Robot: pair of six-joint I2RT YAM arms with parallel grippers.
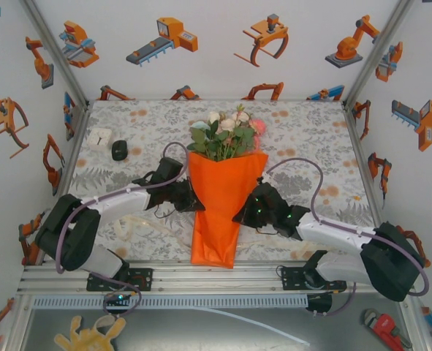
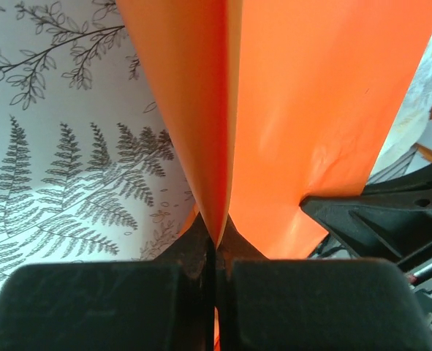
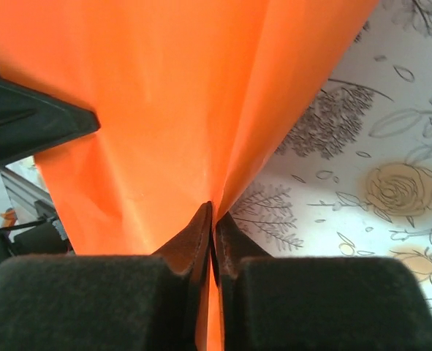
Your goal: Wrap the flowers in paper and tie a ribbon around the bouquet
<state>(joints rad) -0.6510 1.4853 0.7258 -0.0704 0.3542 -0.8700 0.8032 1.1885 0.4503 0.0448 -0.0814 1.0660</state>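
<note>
Top view overhead, behind arms, far; wrist views close, sharing paper (image 2: 311,110).

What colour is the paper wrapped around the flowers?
The thin paper wrap is plain bright orange, clearest in the top external view.

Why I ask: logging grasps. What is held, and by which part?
The orange paper, mid-cone: left gripper pinches a fold at its left edge, right gripper one at its right edge.

Top view: bright, even, diffuse light; shadows on the tablecloth (image 1: 311,139) faint and soft-edged, focus sharp across the frame. Wrist views: the paper (image 2: 311,110) saturated with a soft sheen, its folds lightly shaded; near finger pads (image 2: 91,307) soft-focused, tablecloth print crisp
</note>
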